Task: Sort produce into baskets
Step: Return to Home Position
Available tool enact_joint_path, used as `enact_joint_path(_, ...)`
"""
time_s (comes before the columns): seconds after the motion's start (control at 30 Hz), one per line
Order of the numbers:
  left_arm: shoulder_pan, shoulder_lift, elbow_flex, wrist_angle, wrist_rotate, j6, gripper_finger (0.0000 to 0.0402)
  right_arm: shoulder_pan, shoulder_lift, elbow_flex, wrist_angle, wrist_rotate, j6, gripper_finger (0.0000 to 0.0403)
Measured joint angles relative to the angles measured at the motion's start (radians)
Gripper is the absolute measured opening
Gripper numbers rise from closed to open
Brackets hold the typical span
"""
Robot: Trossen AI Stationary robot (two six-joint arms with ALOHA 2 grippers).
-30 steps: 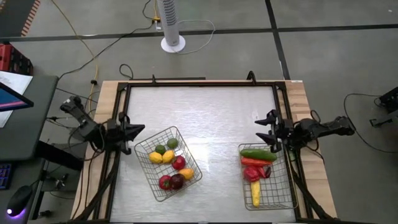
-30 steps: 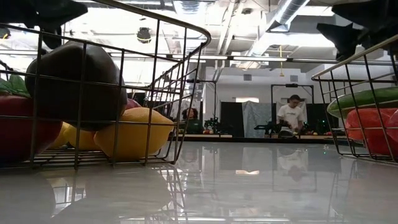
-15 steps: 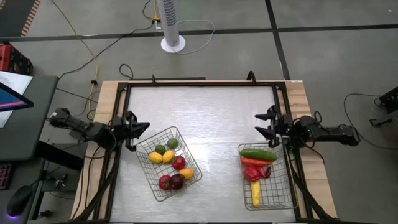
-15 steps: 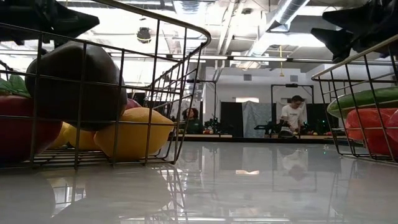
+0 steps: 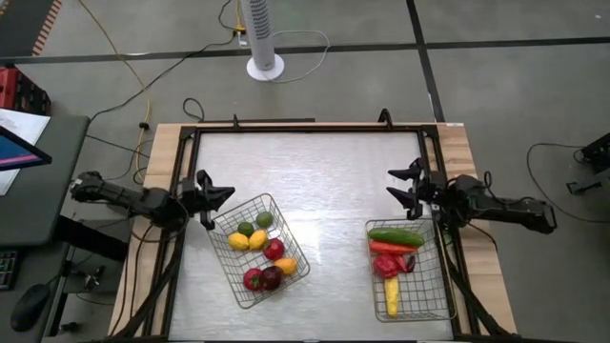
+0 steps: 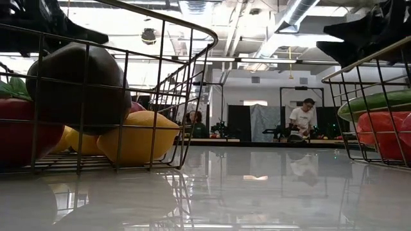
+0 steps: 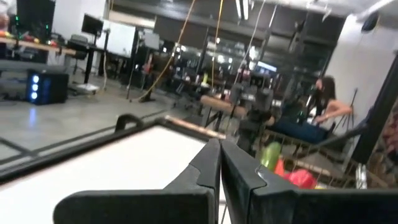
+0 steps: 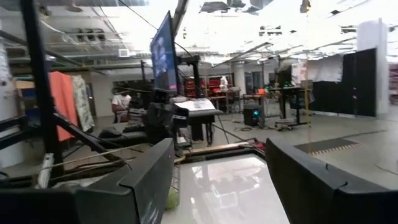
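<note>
High view: sorting looks done, w/ no produce on the bare table [image 5: 324, 171]. Left of table centre the left basket [image 5: 238, 208] holds the round pieces [image 5: 259, 250]. By the table's right edge the right basket [image 5: 429, 286] holds the cucumber [image 5: 396, 235] lying crosswise, the corn [image 5: 392, 297] and red pieces. The left gripper [image 5: 223, 191] hangs at the table's left edge and the right gripper [image 5: 392, 183] at its right edge. Each basket sits just nearward of its own arm's gripper, so a retreat outward looks unobstructed.

Low view: the baskets stand well apart on the table, and a person [image 6: 302, 119] works in the room beyond.

Left wrist view: fingers [image 7: 208, 168] pressed together, empty.

Right wrist view: fingers [image 8: 143, 180] spread wide, empty.

Vs. 1 sec ago, both arms lie flatter and stretch farther out past the table's edges, while the baskets and produce are unmoved.
</note>
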Motion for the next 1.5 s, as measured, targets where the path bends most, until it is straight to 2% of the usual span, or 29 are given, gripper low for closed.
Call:
enact_joint_path(0.33, -0.04, 0.0, -0.001, -0.064, -0.008, 0.006, 0.0, -0.035, -0.002, 0.0, -0.197, 0.023, -0.004, 0.0281)
enact_joint_path(0.53, -0.048, 0.0, -0.001, -0.088, -0.024, 0.003, 0.0, -0.053, -0.002, -0.001, -0.254, 0.044, -0.003, 0.0281)
enact_joint_path(1.0, -0.047, 0.0, -0.002, -0.103, -0.221, 0.054, 0.0, -0.053, -0.002, -0.001, -0.265, 0.043, 0.0, 0.0281)
enact_joint_path(1.5, -0.047, 0.0, 0.003, -0.286, -0.227, 0.056, 0.0, -0.053, -0.002, -0.001, -0.268, 0.043, -0.004, 0.0281)
